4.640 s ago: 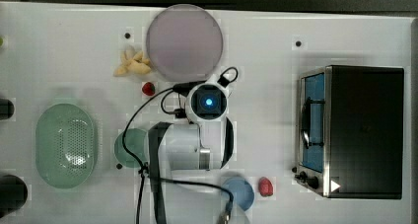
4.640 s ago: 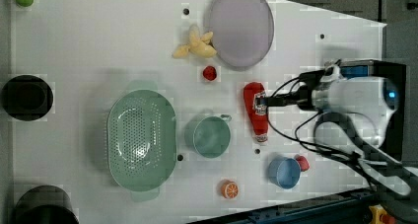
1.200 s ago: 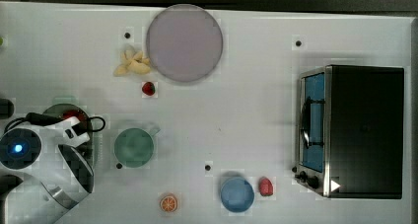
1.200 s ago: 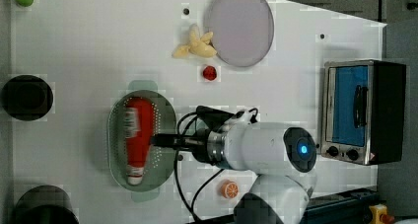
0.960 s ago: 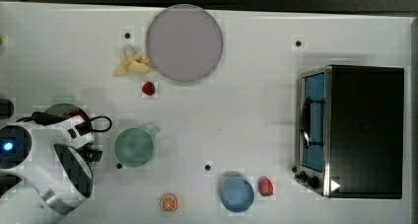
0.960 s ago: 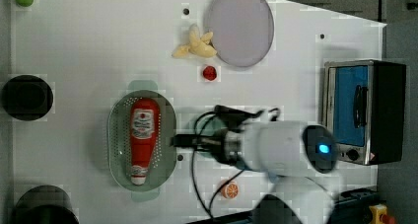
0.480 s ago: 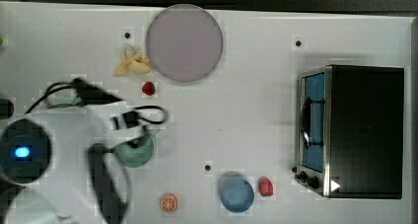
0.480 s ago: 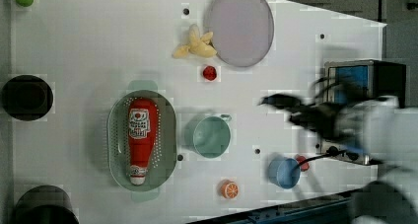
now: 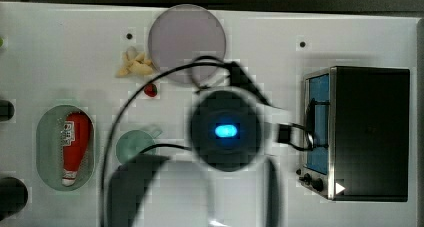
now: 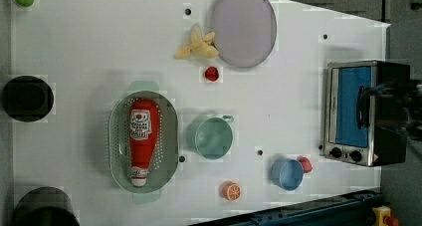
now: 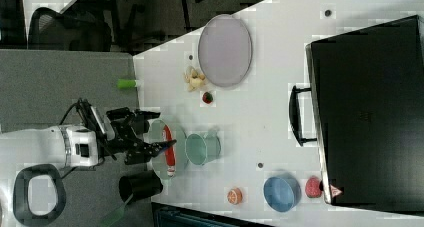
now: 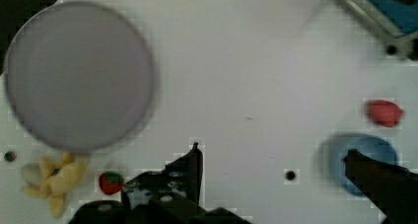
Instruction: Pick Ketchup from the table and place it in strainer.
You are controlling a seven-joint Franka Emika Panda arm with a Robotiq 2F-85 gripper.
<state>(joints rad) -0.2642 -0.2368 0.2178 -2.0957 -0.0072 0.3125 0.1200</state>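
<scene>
The red Ketchup (image 10: 142, 136) lies lengthwise in the pale green strainer (image 10: 117, 136), white cap toward the left view's bottom. The top view has the Ketchup (image 9: 75, 137) in the strainer (image 9: 44, 137) at the top view's left, with my arm's blurred body (image 9: 227, 129) over the table's middle. In the wrist view my gripper (image 12: 273, 157) is open with nothing between its fingers (image 12: 194, 160), above bare white table. The right view has my gripper (image 11: 165, 146) high above the table's middle.
A green cup (image 10: 213, 137) stands next to the strainer. A purple plate (image 10: 244, 27), banana pieces (image 10: 199, 44) and a strawberry (image 10: 212, 73) lie at the back. The toaster oven (image 10: 358, 111), a blue bowl (image 10: 287, 173) and an orange slice (image 10: 231, 190) sit toward the left view's right.
The Ketchup was carried to the strainer and let go; it now lies there. My arm has swung away from the strainer toward the oven side.
</scene>
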